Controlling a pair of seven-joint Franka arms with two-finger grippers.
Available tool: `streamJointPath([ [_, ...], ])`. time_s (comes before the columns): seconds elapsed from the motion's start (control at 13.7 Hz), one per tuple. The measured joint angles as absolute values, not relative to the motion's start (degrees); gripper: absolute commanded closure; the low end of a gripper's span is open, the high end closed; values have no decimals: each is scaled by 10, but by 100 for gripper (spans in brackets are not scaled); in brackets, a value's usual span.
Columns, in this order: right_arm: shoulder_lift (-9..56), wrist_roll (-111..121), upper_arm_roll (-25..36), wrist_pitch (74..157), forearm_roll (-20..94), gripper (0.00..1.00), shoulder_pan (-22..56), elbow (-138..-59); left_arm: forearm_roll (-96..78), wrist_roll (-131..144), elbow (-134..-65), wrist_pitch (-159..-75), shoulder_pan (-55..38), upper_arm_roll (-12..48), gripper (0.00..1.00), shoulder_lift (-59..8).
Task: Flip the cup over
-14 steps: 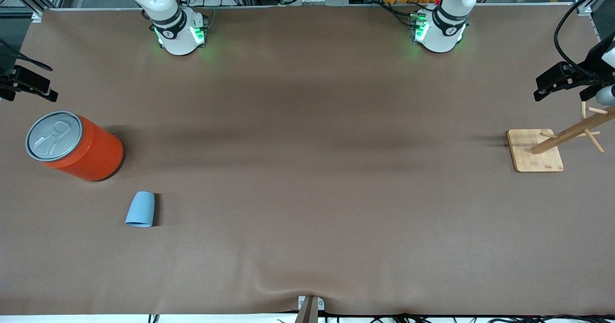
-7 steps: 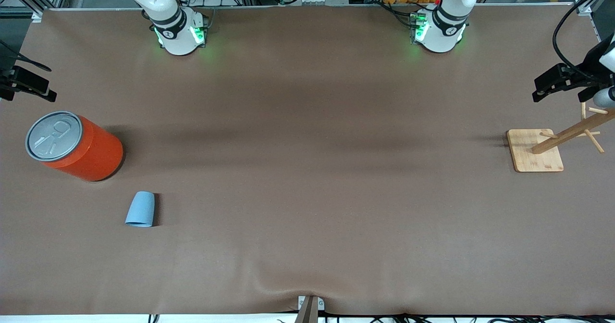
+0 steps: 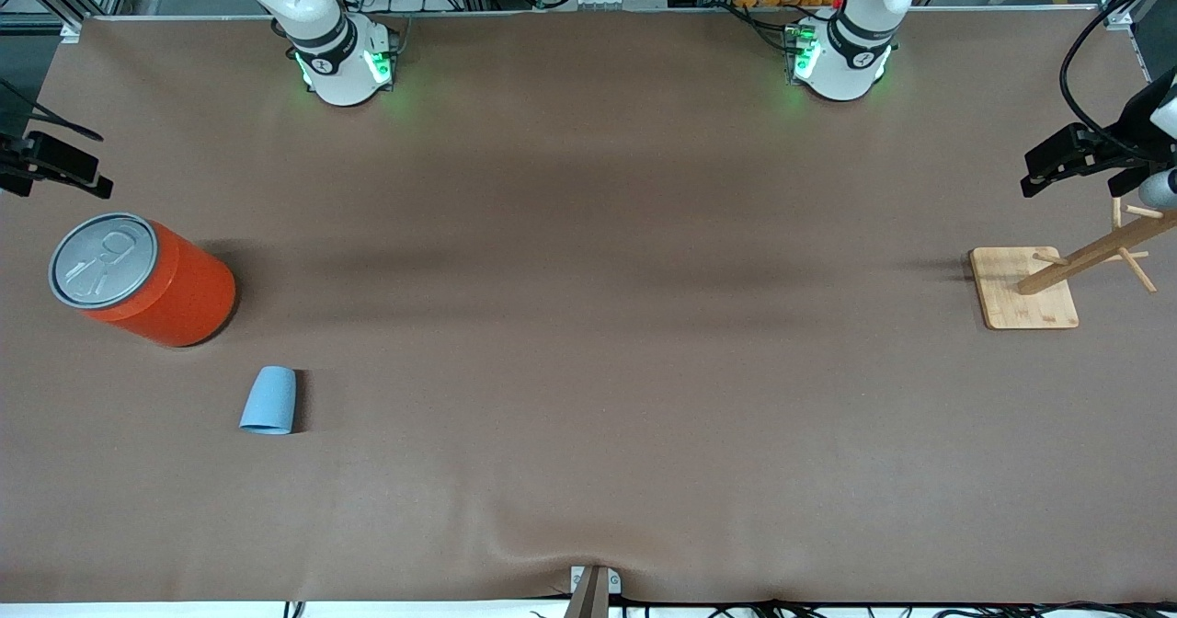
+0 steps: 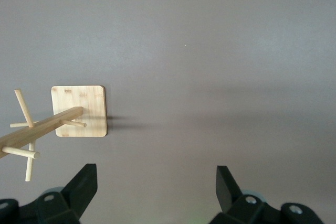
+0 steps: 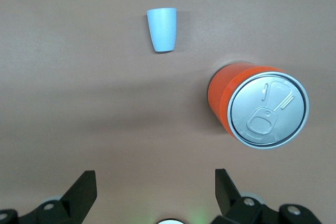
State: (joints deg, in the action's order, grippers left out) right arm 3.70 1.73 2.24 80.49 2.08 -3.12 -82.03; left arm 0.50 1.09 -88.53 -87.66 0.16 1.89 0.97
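Table [image 3: 588, 324]: brown mat across the whole top, arm bases along the edge farthest from the front camera
Right gripper [image 3: 55, 163]: up in the air at the right arm's end of the table, over the mat beside the can; fingers [image 5: 84, 190] spread wide apart, nothing between them
Orange can [image 3: 142, 280]: large, upright, silver pull-tab top, at the right arm's end
Cup [image 3: 268, 401]: small light-blue tumbler on the mat, nearer the front camera than the can and well apart from it – it seems to lie on its side, though the front view alone does not settle that; untouched by either gripper
Wooden rack [image 3: 1085, 255]: pegged post on a square bamboo base, at the left arm's end
Left gripper [image 3: 1071, 158]: in the air over the mat beside the rack – fingers [image 4: 84, 184] wide apart, holding nothing
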Motion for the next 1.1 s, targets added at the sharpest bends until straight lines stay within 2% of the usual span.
streamJointPath([
  [0.44, 81, 18, 20, 845, 22, 0, -23, -821, 5, 30, -885, -876, 1, 19, 0, 10],
  [0.73, 146, 17, 19, 943, 21, 0, 13, -822, 5, 33, -884, -876, 1, 19, 0, 10],
  [1.1, 198, 20, 24, 970, 23, 0, 3, -822, 5, 33, -884, -876, 1, 19, 0, 10],
])
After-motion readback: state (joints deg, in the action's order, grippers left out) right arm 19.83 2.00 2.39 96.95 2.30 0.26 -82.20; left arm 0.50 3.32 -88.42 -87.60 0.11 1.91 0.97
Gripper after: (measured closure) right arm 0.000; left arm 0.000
